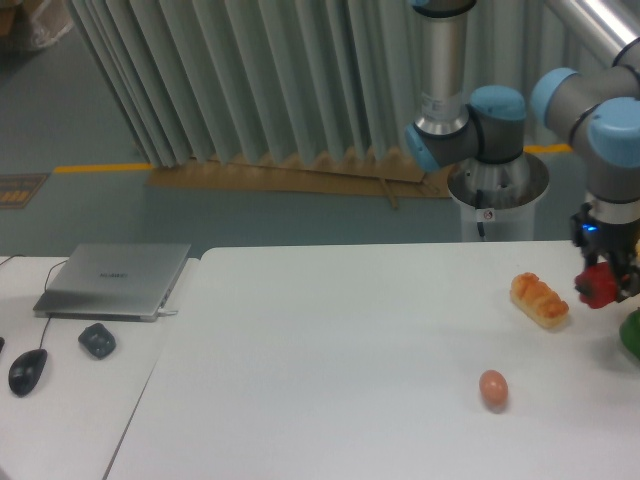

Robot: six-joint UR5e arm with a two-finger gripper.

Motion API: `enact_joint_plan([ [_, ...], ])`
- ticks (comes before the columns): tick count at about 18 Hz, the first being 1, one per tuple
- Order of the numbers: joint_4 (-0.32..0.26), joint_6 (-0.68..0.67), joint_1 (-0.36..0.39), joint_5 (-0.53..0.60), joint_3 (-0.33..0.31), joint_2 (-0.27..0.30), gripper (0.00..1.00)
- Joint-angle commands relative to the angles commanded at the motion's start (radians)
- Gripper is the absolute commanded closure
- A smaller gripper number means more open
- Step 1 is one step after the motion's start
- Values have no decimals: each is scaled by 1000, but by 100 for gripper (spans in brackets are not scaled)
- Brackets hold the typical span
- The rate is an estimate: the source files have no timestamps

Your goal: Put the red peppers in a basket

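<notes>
The red pepper point(597, 286) is small and glossy, held off the table at the far right. My gripper point(606, 280) is shut on it, hanging from the arm above. The pepper is just right of the bread roll point(540, 299) and above-left of a green rounded thing point(631, 336) at the right edge. I see no basket in this view; it is out of the frame or hidden.
An orange-brown egg-shaped thing point(493, 388) lies on the white table point(330, 380). A closed laptop point(115, 279), a dark small object point(97, 340) and a mouse point(27, 371) sit on the left table. The arm's base point(495, 185) stands behind the table.
</notes>
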Motion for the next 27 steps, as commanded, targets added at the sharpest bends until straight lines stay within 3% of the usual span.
enact_joint_plan([
  [3,-24,190,75,-5,3,3,56],
  [10,-37,474,201,-8,0,0,56],
  [14,-37,594,242,-26,2,-3,56],
  [18,-37,616,255,-34,3,-5,53],
  [19,-37,617,255,-34,5,-3,41],
  [20,-37,619,255,-34,5,-5,12],
  [21,-35,617,255,-34,5,-5,1],
  [27,-43,594,247,-70,5,3,0],
])
